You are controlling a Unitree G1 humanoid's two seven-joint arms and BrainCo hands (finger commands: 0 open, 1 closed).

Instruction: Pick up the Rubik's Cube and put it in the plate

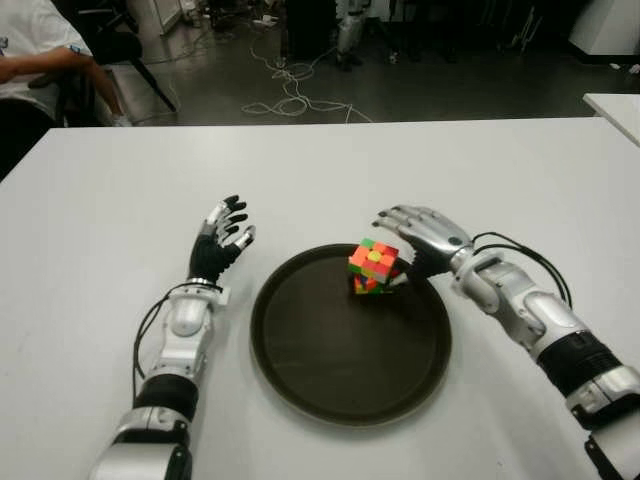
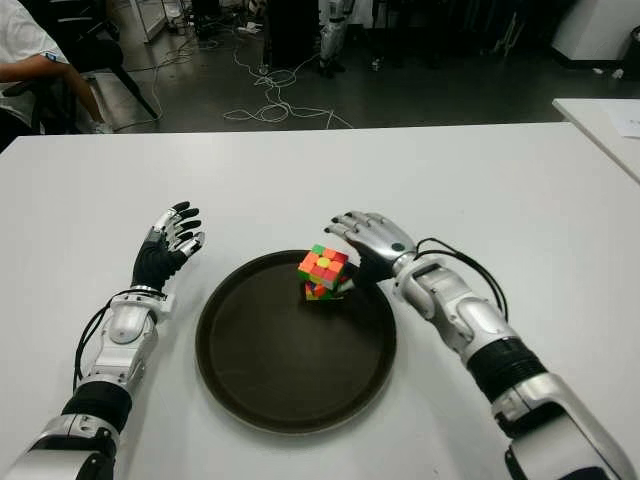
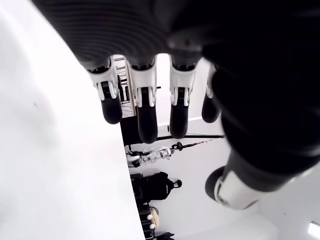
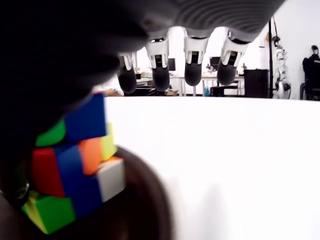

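Now the Rubik's Cube (image 1: 374, 264) sits in the plate (image 1: 300, 350), right hand (image 1: 420, 238) beside it.

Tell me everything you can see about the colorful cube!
The Rubik's Cube is a small puzzle of shiny plastic squares in red, orange, green, yellow, blue and white, all mixed up. It sits tilted in the far part of the dark round plate, with its top layer twisted a bit. The right hand is right beside it with fingers stretched out above it; whether the thumb touches the cube cannot be told.
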